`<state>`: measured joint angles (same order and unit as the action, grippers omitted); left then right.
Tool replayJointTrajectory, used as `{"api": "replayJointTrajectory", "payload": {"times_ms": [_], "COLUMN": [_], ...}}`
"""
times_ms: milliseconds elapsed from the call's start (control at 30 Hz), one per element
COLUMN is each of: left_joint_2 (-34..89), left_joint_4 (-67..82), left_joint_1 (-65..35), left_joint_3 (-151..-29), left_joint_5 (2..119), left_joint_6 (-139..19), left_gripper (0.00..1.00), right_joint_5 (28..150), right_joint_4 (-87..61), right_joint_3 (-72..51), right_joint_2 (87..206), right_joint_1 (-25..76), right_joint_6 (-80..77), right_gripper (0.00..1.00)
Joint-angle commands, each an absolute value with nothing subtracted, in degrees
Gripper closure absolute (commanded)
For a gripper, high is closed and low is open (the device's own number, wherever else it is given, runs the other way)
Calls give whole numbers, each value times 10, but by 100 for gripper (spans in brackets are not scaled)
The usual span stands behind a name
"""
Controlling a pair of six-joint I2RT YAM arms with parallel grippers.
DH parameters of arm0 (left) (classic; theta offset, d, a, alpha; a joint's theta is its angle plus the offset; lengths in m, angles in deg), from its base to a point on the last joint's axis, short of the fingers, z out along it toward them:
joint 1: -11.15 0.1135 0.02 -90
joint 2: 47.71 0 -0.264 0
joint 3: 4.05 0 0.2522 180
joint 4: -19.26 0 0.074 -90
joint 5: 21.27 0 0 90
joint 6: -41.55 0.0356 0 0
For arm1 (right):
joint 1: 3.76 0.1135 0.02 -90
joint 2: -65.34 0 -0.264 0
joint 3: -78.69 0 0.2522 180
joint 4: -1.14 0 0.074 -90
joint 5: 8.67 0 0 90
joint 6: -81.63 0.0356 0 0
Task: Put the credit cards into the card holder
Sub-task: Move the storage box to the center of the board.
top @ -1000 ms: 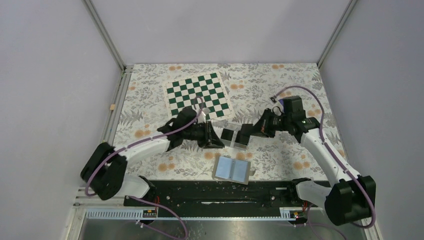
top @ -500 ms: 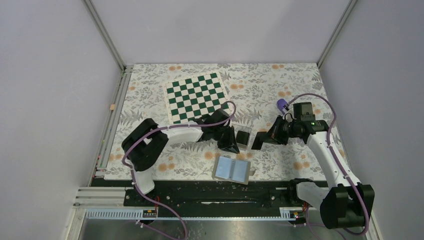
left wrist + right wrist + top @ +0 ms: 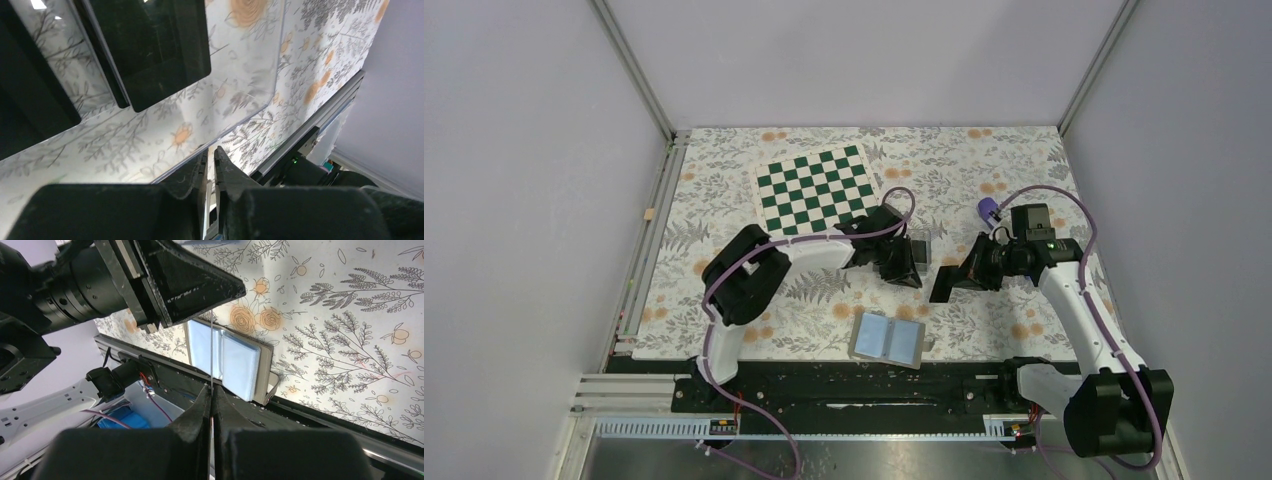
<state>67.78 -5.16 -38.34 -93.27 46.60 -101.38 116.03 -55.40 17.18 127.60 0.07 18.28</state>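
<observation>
The clear acrylic card holder [image 3: 918,245] is at the mat's middle, and its transparent wall fills the left wrist view [image 3: 240,75]. Black credit cards [image 3: 150,45] sit inside it. My left gripper [image 3: 906,268] [image 3: 210,152] is shut on the holder's clear edge. My right gripper [image 3: 944,288] [image 3: 211,390] is just right of the holder, apart from it. It is shut on one black credit card, seen edge-on as a thin line [image 3: 211,340]. The left gripper's black body shows in the right wrist view [image 3: 190,285].
The taupe wallet [image 3: 889,340] [image 3: 235,362] lies open, light-blue inside up, near the front edge below both grippers. A green-and-white chessboard [image 3: 822,190] lies at the back left. A small wooden block [image 3: 650,215] sits by the left rail.
My left gripper has carried the card holder to the right and toward the far side. My right gripper pulled back to the right with its card, then stayed still.
</observation>
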Motion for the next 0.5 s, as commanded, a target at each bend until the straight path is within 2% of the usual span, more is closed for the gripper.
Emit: {"api": "replayJointTrajectory", "payload": {"times_ms": [0,200,467], "left_joint_2": [692,598,411], "left_joint_4": [-28,1,-15], "left_joint_1": [-379,-346,-284], "left_joint_3": [-965,-865,-652], "left_joint_5": [457,451,438], "left_joint_6": [-1026,-1016,-993], "left_gripper": [89,85,82], "right_joint_5": [1178,1198,1185], "right_joint_4": [-575,-568,-518], "right_joint_3": [152,172,193], "right_joint_2": [1282,1286,1294], "right_joint_1": [-3,3,64], "right_joint_6": [153,146,183], "right_gripper": [100,100,100]}}
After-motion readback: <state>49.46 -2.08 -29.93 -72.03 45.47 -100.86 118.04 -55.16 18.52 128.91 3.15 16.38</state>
